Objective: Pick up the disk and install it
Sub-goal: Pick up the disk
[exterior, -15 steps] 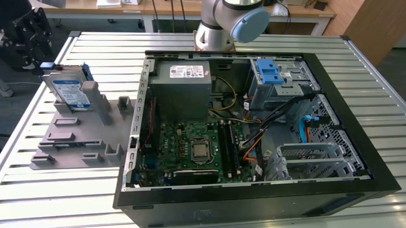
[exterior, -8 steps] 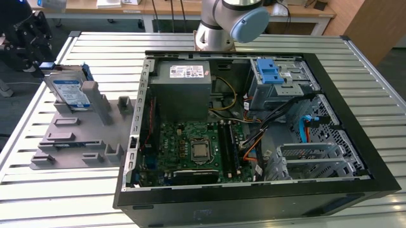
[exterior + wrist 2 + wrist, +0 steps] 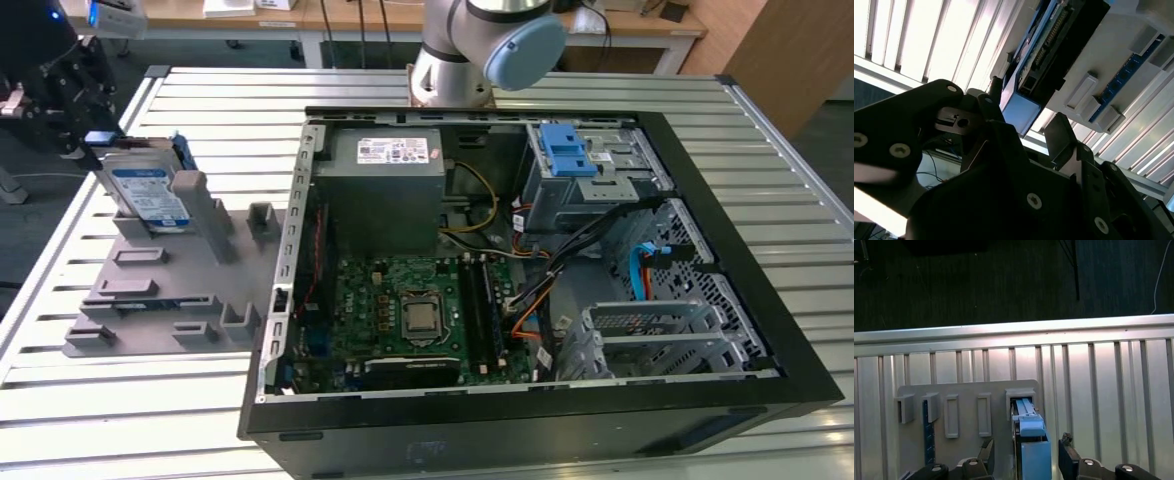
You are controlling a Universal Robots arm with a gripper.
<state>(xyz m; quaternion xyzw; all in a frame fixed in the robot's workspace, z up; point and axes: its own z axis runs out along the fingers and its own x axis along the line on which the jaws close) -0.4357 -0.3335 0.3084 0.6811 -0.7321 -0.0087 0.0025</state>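
Straddling the upright disk (image 3: 1034, 460) in its grey fixture (image 3: 968, 410), the end effector (image 3: 1026, 444), fingers (image 3: 987, 449) apart, is at the pick step; grasping likely calls for square, centred closure.

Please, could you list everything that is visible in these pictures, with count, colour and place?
disk: one, silver with blue bracket, upright in the holder
holder: one, grey, on the table at the exterior view's left
computer case: one, black, open, mid-table
power supply: one, grey, inside the case
motherboard: one, green, inside the case
table: one, silver slats, under everything
arm: one, grey and blue, beyond the case
hand: one, black, open, straddling the disk
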